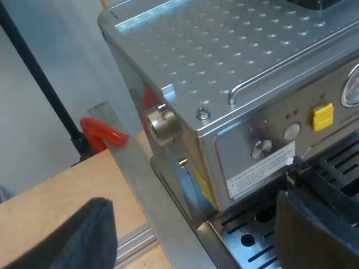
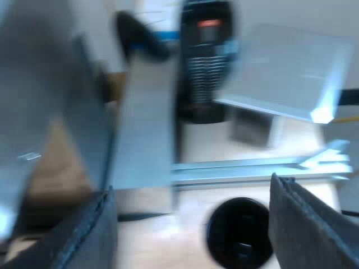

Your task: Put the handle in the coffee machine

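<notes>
The brushed-steel espresso machine (image 1: 235, 61) with its dotted top plate stands on the pale wooden table (image 1: 50, 196). The left wrist view looks across the machine's corner toward its front panel, a vantage that suits finding where a holder must lock in. The left gripper (image 1: 190, 199) hovers by that corner with its two black fingers spread wide and nothing between them, one finger close to the slotted drip tray (image 1: 249, 241). The right gripper (image 2: 190, 188) is likewise spread and empty. It hangs over a black round thing (image 2: 240, 232) on the table, perhaps a tamper's knob, though blur leaves that unsure. Neither gripper has the metal holder with the dark handle, and where it lies I cannot tell, so I cannot judge how far along the task is. A small yellow button (image 1: 323, 116) sits on the front panel.
</notes>
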### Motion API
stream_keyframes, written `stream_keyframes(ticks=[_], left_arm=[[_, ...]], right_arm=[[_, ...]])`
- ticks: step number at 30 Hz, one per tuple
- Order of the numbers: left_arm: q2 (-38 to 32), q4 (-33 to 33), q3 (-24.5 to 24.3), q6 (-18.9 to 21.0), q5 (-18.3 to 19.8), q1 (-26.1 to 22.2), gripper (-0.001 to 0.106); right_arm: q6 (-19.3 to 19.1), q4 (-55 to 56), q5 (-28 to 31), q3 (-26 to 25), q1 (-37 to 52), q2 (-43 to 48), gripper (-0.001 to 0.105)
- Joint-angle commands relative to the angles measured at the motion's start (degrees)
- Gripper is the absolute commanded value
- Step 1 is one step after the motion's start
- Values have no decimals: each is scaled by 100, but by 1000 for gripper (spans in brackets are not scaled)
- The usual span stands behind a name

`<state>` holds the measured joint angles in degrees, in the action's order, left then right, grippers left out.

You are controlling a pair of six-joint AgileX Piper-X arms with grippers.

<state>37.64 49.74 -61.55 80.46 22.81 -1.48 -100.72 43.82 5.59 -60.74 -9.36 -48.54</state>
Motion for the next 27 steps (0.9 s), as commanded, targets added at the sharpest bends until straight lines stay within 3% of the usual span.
stream_keyframes(ticks=[1, 6, 10, 17, 20, 27], left_arm=[[-194, -41, -38, 109, -31, -9, 62], [-675, -32, -38, 190, -31, -9, 62], [-1157, -32, 34, 811, -31, -31, 62], [-1940, 761, 192, 821, -31, -542, 62], [-2441, 1100, 374, 801, -31, -750, 62], [-3660, 1797, 767, 650, 18, -786, 62]], right_arm=[[-113, 190, -48, -61, 331, 232, 60], [-207, 578, -30, -51, 518, 716, 60], [-223, 580, -30, 163, 518, 1355, 60], [-195, 580, -30, 881, 518, 2609, 60], [-195, 718, -30, 1314, 518, 3595, 60], [-195, 1321, -30, 1803, 518, 5008, 60]])
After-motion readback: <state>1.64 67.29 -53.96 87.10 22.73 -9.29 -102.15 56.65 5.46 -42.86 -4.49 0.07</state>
